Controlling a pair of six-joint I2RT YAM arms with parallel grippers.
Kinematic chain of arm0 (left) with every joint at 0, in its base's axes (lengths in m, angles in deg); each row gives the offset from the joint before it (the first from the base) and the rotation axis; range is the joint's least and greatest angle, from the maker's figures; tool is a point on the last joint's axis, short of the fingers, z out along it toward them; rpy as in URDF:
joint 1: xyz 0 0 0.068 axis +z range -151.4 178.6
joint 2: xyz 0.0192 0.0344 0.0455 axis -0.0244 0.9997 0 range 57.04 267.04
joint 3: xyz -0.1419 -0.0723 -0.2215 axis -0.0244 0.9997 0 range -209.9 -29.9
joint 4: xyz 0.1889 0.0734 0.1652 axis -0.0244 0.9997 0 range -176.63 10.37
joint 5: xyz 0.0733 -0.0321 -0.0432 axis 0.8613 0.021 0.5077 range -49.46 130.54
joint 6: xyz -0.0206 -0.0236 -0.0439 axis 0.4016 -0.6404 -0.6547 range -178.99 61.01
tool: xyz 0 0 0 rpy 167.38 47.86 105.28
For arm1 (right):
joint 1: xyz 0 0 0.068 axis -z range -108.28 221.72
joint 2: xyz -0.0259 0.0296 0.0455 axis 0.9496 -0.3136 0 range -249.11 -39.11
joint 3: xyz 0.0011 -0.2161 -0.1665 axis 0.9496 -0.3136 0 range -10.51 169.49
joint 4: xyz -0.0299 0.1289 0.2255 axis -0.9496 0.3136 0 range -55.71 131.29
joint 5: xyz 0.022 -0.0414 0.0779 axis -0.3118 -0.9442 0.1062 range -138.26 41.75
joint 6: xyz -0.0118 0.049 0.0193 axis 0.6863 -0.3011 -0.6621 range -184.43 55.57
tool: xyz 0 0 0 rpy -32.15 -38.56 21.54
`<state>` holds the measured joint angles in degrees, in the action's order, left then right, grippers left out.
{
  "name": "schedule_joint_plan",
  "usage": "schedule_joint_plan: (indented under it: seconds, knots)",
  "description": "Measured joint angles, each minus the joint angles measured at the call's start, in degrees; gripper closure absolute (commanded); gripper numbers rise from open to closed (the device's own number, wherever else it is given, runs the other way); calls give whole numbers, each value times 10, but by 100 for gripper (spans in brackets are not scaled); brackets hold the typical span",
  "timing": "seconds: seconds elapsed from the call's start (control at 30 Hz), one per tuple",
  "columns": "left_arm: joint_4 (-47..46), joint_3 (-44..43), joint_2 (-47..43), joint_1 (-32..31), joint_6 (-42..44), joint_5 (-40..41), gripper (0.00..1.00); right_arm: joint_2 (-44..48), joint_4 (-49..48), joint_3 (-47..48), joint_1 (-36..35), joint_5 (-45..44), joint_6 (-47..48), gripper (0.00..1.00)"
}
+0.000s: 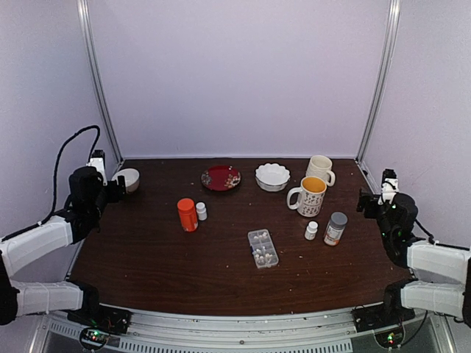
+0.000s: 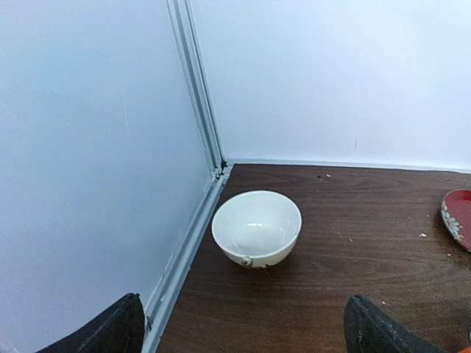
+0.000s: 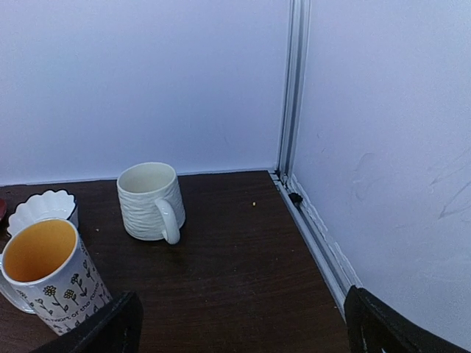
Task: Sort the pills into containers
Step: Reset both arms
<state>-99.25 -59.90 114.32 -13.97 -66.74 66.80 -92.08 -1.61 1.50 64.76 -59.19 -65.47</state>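
A clear flat organizer box (image 1: 263, 248) lies near the table's middle front, its small square containers holding whitish pills (image 1: 260, 254). My left gripper (image 1: 118, 187) hangs at the far left edge, open and empty, facing a white bowl (image 2: 257, 228). Its two fingertips (image 2: 110, 331) stand wide apart at the bottom of the left wrist view. My right gripper (image 1: 363, 202) is at the far right edge, also open and empty, with its fingertips (image 3: 107, 329) spread low in the right wrist view. Both grippers are far from the box.
An orange bottle (image 1: 188, 215) and a small white bottle (image 1: 202, 211) stand left of centre. Another small white bottle (image 1: 311, 230) and a grey-capped bottle (image 1: 335, 229) stand right. Behind are a red plate (image 1: 221, 177), a scalloped white dish (image 1: 272, 176), a flowered mug (image 3: 45, 276) and a ribbed cream mug (image 3: 149, 201).
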Motion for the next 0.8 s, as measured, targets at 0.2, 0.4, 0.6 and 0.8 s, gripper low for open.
schedule_joint_plan:
  seconds: [0.2, 0.4, 0.6, 0.8]
  knots:
    - [-92, 1, 70, 17, 47, 20, 3, -110, -121, 1, 5, 24, 14, 2]
    - [-169, 26, 113, 61, 89, 7, 2, -221, -231, 3, 11, 35, 21, 0]
    - [-203, 29, 156, 90, 100, -23, 3, -250, -246, 10, 15, 33, 20, 0]
    - [-294, 54, 203, 96, 104, -59, 2, -250, -257, 16, 16, 29, 18, 0]
